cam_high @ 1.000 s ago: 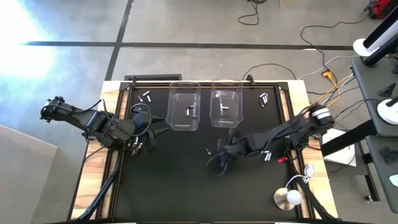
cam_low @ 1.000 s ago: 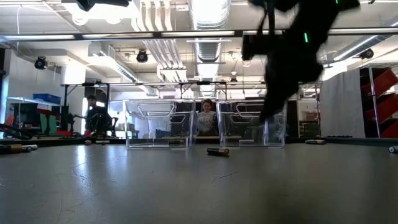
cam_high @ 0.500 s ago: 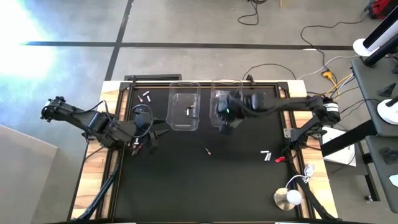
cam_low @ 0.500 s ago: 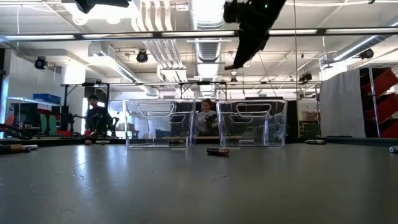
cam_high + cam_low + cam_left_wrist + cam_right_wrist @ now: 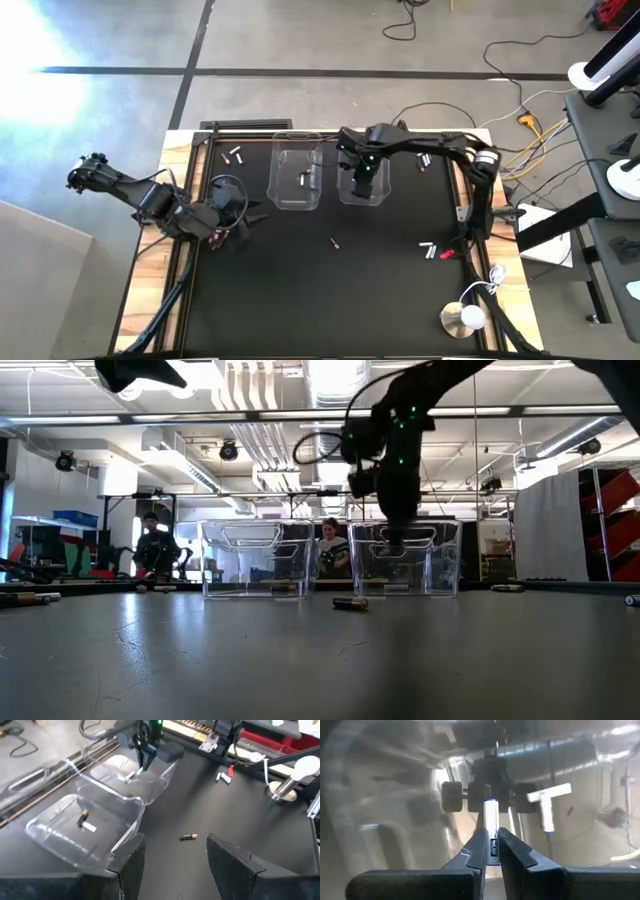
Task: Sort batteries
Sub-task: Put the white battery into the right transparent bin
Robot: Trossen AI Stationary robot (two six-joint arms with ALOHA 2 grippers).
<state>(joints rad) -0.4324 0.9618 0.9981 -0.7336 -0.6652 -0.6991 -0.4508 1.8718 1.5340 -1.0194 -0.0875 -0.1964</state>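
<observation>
Right wrist view: right gripper (image 5: 490,851) clenched on white battery (image 5: 491,827), battery pinched between fingertips, sticking out past them, over right bin (image 5: 364,178). Left gripper (image 5: 172,852) released, beside left bin (image 5: 87,827).

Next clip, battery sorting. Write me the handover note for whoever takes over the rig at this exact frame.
Right tool: shut on a white battery, hanging over the right bin, not yet released.
Left tool: open, empty, waiting at the table's left side.
Done: left bin holds two batteries, one dark, one white; right bin holds white batteries.
Left: a dark battery mid-table, white ones at the far left corner, near the right edge, beside the right bin, more by the left tool.
</observation>
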